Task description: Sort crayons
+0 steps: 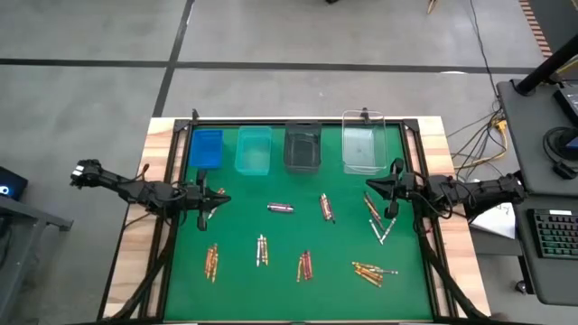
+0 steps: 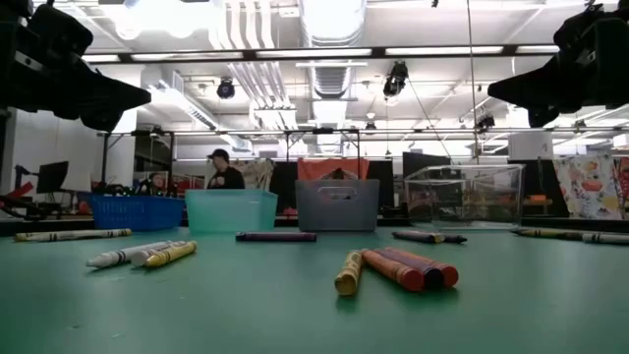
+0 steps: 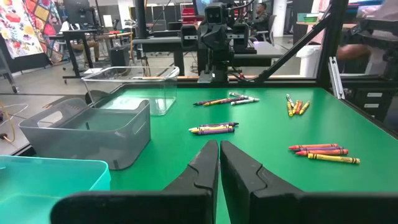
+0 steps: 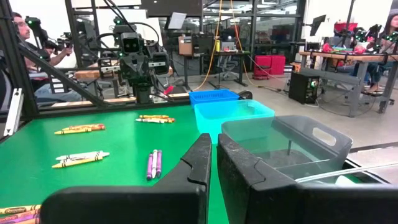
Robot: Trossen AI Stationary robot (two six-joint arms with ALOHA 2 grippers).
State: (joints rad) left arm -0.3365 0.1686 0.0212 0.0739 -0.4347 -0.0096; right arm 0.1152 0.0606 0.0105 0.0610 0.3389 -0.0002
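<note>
Jaws: both sets are clenched and carry nothing. The left gripper point(image 1: 200, 192) hangs over the left edge of the desk point(image 1: 289, 280) near the blue bin point(image 1: 206, 147); the right gripper point(image 1: 392, 190) hangs over the right edge near the clear bin point(image 1: 363, 144).
Crayons: all lie loose on the green mat in small mixed groups, none in a bin. A purple pair point(image 1: 280, 208) sits mid-desk, a cluster point(image 1: 374, 271) at front right, further groups point(image 1: 211, 261) along the front.
Bins: blue, teal bin point(image 1: 254, 149), grey bin point(image 1: 302, 147) and clear stand in a row at the back, seemingly empty of crayons.
Step in hand: judged as the start, with no pick begun.
Next move calls for: opening one set of jaws, lowering over a single crayon and closing across its thin shaft; crayons touching side by side may come up together.
High view only: the whole layout and which arm is nearer each group.
Low view only: crayons point(image 2: 398, 268) lying flat; the arms well above them.
Wrist views only: the fingers point(image 3: 202, 167) pressed together, with the other arm opposite.
</note>
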